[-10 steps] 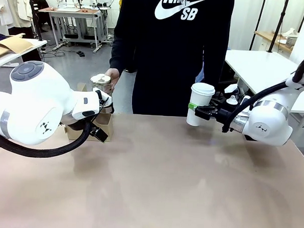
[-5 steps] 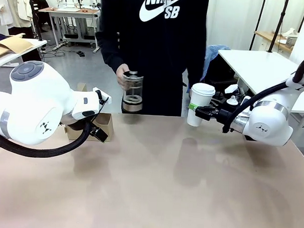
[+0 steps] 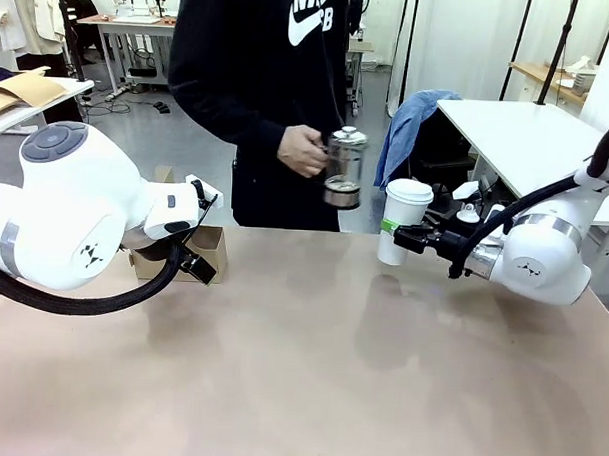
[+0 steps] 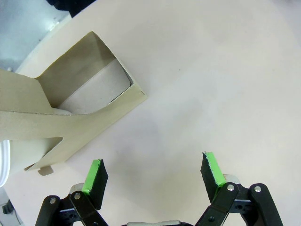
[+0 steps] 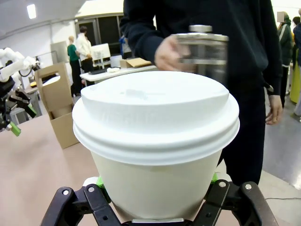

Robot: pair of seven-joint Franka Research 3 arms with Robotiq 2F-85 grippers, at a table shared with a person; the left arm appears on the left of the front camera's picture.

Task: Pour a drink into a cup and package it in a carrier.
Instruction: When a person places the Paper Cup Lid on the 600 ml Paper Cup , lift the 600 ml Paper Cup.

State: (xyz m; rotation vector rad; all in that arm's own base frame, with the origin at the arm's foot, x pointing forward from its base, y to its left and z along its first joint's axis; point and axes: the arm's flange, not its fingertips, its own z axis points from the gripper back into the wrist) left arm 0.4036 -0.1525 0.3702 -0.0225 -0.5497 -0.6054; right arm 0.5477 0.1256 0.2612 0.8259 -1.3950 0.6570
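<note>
Two grippers hang over the table (image 3: 310,368): the left gripper (image 4: 154,170) spread above its bare top beside the carrier (image 4: 80,101), the right gripper (image 3: 400,232) pinching a white lidded cup (image 3: 403,207) near its far edge; beyond that edge a person's hand (image 3: 302,150) holds the glass carafe (image 3: 344,169).
</note>
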